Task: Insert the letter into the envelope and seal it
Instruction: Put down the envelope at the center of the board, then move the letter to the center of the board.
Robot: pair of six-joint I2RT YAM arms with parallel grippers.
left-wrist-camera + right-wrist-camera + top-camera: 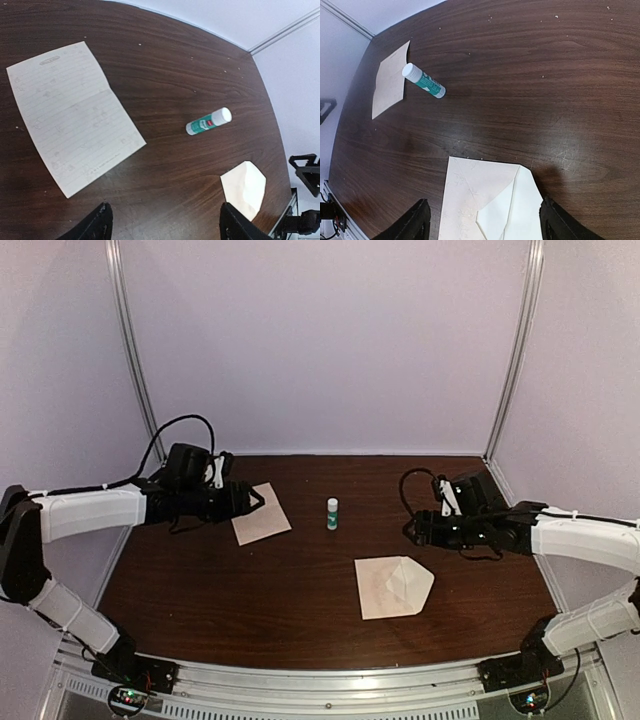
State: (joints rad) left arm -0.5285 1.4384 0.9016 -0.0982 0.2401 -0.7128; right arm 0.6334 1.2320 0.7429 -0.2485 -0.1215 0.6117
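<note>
The letter [261, 514], a pale lined sheet with a centre crease, lies flat at the table's back left; the left wrist view shows it [72, 117] too. The envelope [393, 586] lies flat right of centre with its pointed flap open toward the right; it also shows in the right wrist view [487, 200] and the left wrist view [244, 187]. My left gripper [258, 499] is open and empty above the letter's left edge. My right gripper [410, 531] is open and empty, hovering behind the envelope.
A green and white glue stick [332, 513] stands between letter and envelope; it shows in the left wrist view [208, 121] and the right wrist view [423, 80]. White walls and metal posts close in the dark wooden table [300, 580].
</note>
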